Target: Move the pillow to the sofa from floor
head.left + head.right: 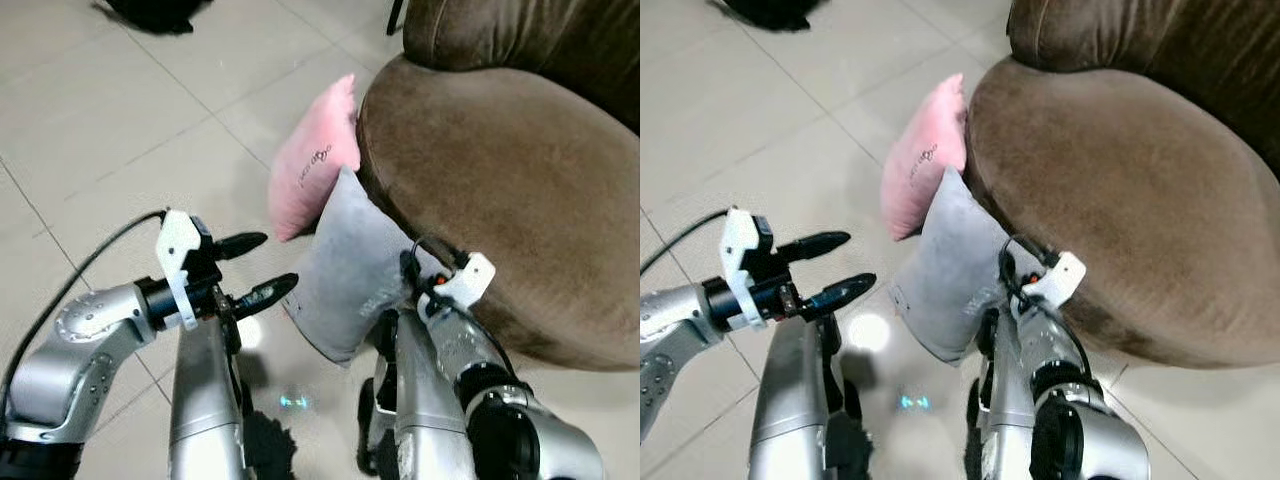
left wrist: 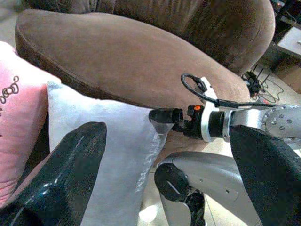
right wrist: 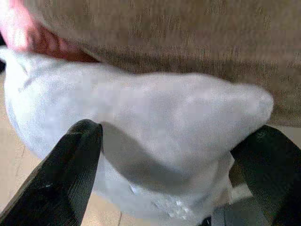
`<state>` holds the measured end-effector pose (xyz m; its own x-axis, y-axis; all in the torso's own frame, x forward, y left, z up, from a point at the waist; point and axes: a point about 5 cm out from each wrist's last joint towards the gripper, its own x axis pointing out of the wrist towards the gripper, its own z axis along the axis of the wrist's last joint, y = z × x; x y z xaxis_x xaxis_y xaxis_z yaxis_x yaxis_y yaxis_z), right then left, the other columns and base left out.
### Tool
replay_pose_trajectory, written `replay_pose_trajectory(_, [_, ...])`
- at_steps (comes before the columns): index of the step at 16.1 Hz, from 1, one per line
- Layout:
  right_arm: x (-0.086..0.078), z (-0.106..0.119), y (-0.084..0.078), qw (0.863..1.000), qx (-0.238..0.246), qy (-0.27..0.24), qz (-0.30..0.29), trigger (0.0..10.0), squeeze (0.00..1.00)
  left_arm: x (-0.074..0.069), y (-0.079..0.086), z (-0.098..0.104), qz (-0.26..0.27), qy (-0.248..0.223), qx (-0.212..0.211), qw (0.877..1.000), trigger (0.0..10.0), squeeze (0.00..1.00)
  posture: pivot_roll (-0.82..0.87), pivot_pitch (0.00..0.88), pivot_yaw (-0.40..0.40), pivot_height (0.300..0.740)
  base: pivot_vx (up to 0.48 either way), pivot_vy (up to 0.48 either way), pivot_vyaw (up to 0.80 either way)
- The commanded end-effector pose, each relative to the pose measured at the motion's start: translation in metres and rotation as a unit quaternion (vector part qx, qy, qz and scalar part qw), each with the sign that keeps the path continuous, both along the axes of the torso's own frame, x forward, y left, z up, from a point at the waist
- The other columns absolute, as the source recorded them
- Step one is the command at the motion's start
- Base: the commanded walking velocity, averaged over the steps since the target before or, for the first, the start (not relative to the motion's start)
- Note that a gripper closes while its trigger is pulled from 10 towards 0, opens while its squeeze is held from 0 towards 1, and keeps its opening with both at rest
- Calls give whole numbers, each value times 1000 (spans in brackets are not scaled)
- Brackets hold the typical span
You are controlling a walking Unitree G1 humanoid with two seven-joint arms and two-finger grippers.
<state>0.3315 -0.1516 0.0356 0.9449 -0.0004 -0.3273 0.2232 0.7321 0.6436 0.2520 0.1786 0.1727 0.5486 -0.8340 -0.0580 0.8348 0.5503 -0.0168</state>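
Observation:
A grey pillow (image 1: 345, 280) stands on edge on the tiled floor and leans against the front of the brown sofa (image 1: 500, 170). A pink pillow (image 1: 315, 165) leans on the sofa just behind it. My left gripper (image 1: 278, 260) is open, hovering a short way left of the grey pillow without touching it. My right gripper (image 3: 174, 160) is open at the pillow's right edge, down by the sofa front. Its two fingers (image 3: 70, 174) stand wide apart, and the pillow's corner bulges between them. In the head views the pillow hides those fingertips.
The sofa seat is broad and bare, with its backrest (image 1: 520, 40) rising at the far right. Pale floor tiles (image 1: 120, 130) spread out to the left. A black object (image 1: 150, 12) lies on the floor at the far left.

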Motion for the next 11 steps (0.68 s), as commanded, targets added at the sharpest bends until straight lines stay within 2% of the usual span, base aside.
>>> replay_pose_trajectory(1, [-5,-6,-3,1000,9,10,-16,10000,384,-4,-1,2,-6,1,0,1000,10000,0,190,365,-102,518,0,0,0])
replay_pose_trajectory(2, [-2,-3,0,1000,5,-1,-8,10000,0,-6,0,2,-4,2,0,1000,10000,0,184,378,-118,518,0,0,0])
replay_pose_trajectory(5, [-1,0,7,1000,4,-14,5,9804,0,-12,1,1,1,6,1,1000,10000,0,185,393,-132,518,0,0,0])
replay_pose_trajectory(6, [-1,-1,8,1000,4,-14,6,7098,0,-13,1,1,2,7,1,1000,10000,0,188,396,-132,518,0,0,0])
replay_pose_trajectory(7, [-2,-1,9,1000,5,-16,5,1490,0,-15,2,1,2,8,1,1000,10000,0,190,400,-132,518,0,0,0])
replay_pose_trajectory(8, [-2,-1,9,1000,9,-19,3,0,0,-16,2,1,3,9,2,1000,10000,0,192,402,-131,518,0,0,0])
replay_pose_trajectory(11, [-3,-2,11,1000,10,-26,0,0,0,-18,3,1,3,13,4,1000,10000,0,189,405,-128,518,0,0,0])
